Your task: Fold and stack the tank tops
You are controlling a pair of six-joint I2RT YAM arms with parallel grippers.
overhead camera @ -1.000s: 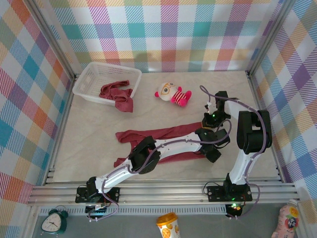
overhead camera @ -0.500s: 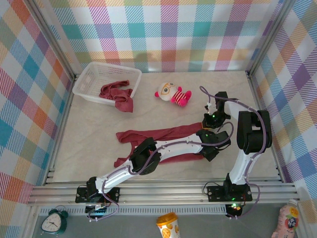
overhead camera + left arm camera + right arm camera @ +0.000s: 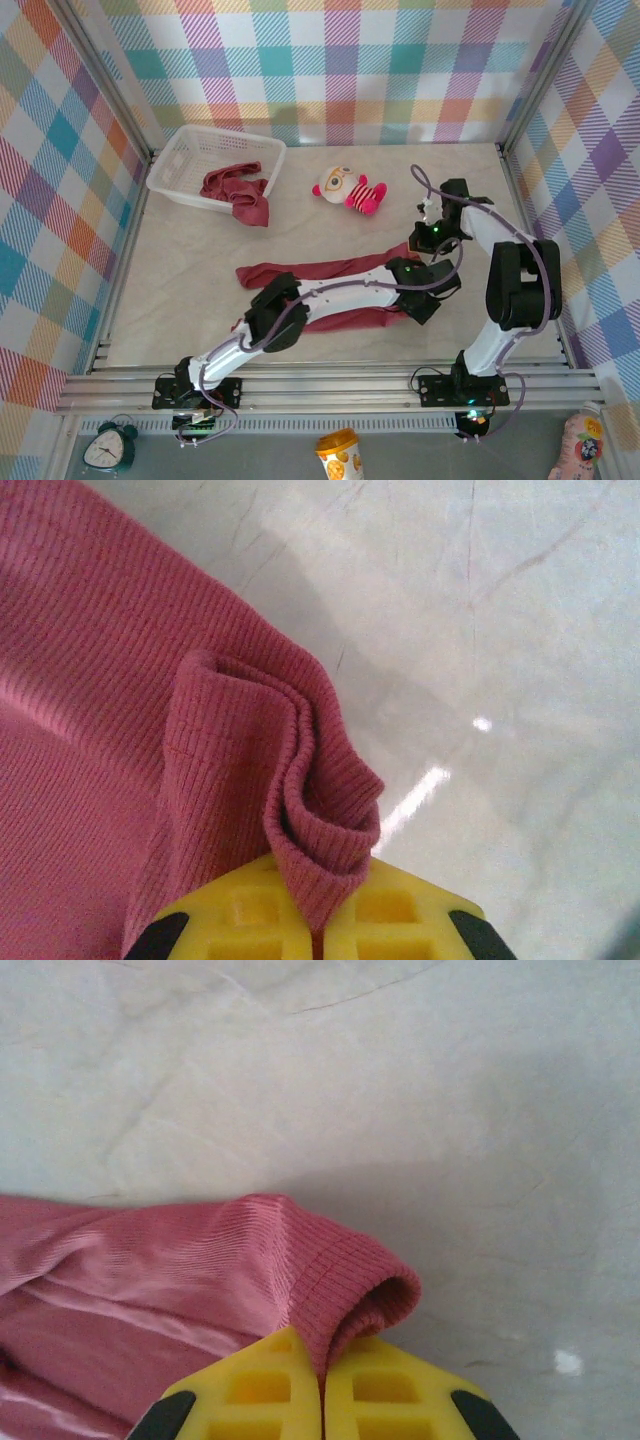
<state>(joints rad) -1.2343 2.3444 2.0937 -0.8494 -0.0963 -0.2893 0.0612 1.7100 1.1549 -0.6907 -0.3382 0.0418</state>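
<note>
One maroon tank top (image 3: 300,270) lies stretched out across the middle of the table, partly under my left arm. At its near right corner my left gripper (image 3: 415,300) is shut; in the left wrist view a doubled fold of ribbed cloth (image 3: 320,800) is pinched by the gripper (image 3: 318,932). My right gripper (image 3: 428,240) is shut at the far right corner; the right wrist view has the rolled hem (image 3: 350,1285) caught in the gripper (image 3: 322,1392). A second tank top (image 3: 238,190) sits crumpled in the white basket (image 3: 175,165), spilling over its near rim.
A striped plush doll (image 3: 350,190) with a white face lies behind the spread top, just left of my right gripper. The basket stands at the back left. Checked walls close in the table on three sides, with a metal rail along the near edge.
My left gripper has shut on the cloth's corner. The left elbow has shifted left and the right arm's elbow has swung right. The right gripper stays shut on the hem.
</note>
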